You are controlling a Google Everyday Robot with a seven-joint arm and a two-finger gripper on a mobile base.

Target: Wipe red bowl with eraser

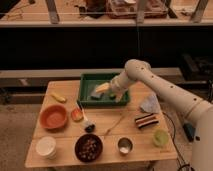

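Gripper point(119, 95) is above the right end of the green tray point(92, 76), far middle of the table point(142, 146). It's open and not holding anything, though its tip blends into what's in the tray. Arm reaches in from the right, over the far-right corner.

Eraser point(145, 120) lies flat on the right side of the table, nearer than the tray, well apart from the gripper. Red bowl point(53, 116) sits upright on the left and looks empty, with bare board around it. My read: wipe not begun, eraser pickup not yet done. The gripper is badly placed for both jobs — eraser is near-right of it, bowl is across on the left.

Containers:
- tray: grey-blue pad point(96, 93), just beside the gripper
- dark bowl point(89, 147), near edge: brownish bits
- white cup point(46, 147) near-left, metal cup point(124, 145) near middle: contents unreadable
- pale green cup point(160, 137) near-right: contents unclear

An orange-red lump point(76, 115) and a thin stick point(115, 125) lie between eraser and bowl, so I'd carry the eraser high across.
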